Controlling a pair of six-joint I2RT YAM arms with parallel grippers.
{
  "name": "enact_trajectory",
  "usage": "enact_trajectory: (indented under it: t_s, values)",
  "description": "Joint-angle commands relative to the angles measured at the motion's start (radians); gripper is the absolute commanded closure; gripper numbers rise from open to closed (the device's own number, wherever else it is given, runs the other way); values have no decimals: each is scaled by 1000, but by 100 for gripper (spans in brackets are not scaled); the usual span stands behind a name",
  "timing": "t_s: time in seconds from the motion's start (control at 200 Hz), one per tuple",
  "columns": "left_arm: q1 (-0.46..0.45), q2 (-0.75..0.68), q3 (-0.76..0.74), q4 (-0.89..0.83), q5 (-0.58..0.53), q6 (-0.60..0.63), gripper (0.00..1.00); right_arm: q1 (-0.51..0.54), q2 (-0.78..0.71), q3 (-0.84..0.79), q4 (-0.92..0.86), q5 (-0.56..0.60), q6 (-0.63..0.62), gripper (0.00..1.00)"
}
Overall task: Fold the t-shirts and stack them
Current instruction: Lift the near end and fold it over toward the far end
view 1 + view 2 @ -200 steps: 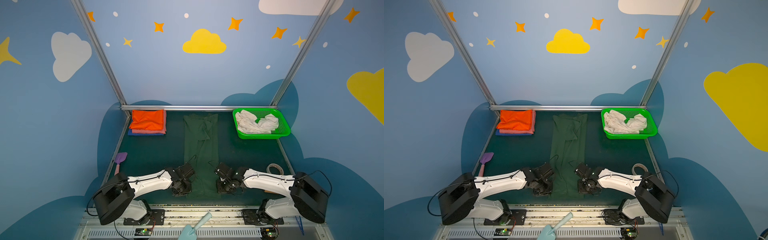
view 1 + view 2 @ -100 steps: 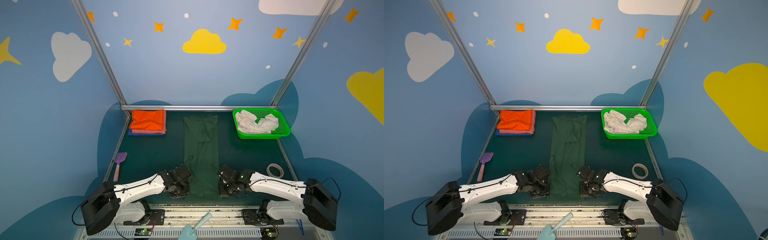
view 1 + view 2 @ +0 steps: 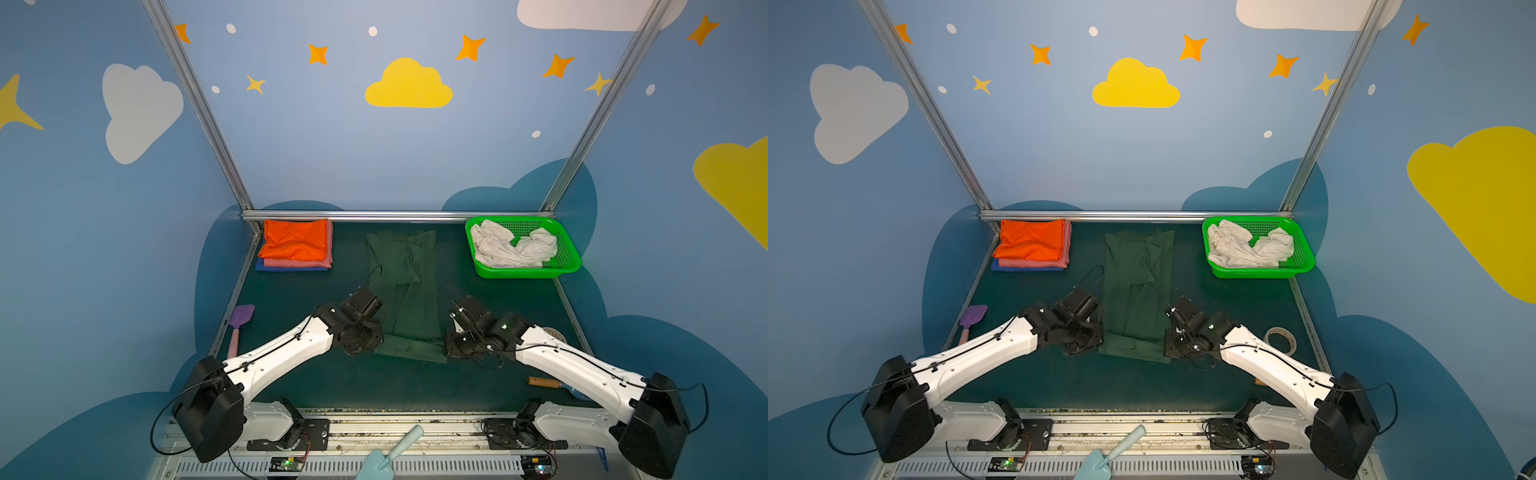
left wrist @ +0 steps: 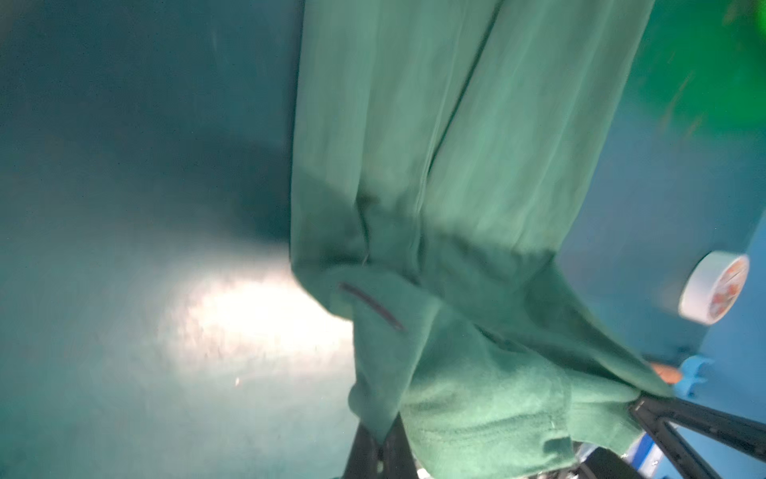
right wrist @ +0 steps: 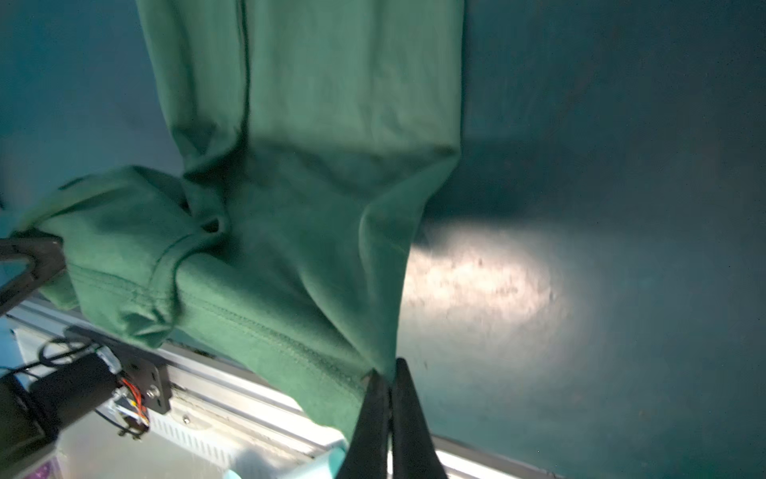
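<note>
In both top views we are holding the dark green t-shirt (image 3: 409,291), which is lying mid-bench (image 3: 316,374) from twelve towards six o'clock. In the left wrist view our left fingers (image 4: 362,456) are pinching its seven o'clock corner. In the right wrist view our right fingers (image 5: 373,419) are pinching its five o'clock corner.

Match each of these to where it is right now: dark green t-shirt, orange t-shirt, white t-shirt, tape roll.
Things:
1. dark green t-shirt
2. orange t-shirt
3. white t-shirt
4. tape roll

Places:
A. crumpled inside the green basket
B. lying on the table beside the right arm
C. near end pinched in the fingers of the left gripper and right gripper
D. folded on top of the pink t-shirt, far left corner

Pairs: 1-C, 2-D, 3-A, 4-B
</note>
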Motion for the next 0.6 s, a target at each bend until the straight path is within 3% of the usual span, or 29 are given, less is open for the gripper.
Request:
enact_trajectory:
  t_s: [0.0, 0.34, 0.596]
  values:
    - [73, 62, 77, -50, -13, 105, 95, -67, 74, 81, -28, -10, -109, 100]
    - [236, 367, 399, -100, 89, 287, 95, -248, 416, 378, -28, -111, -282, 100]
    - [322, 586, 559, -86, 160, 349, 95, -325, 634, 567, -51, -188, -347, 100]
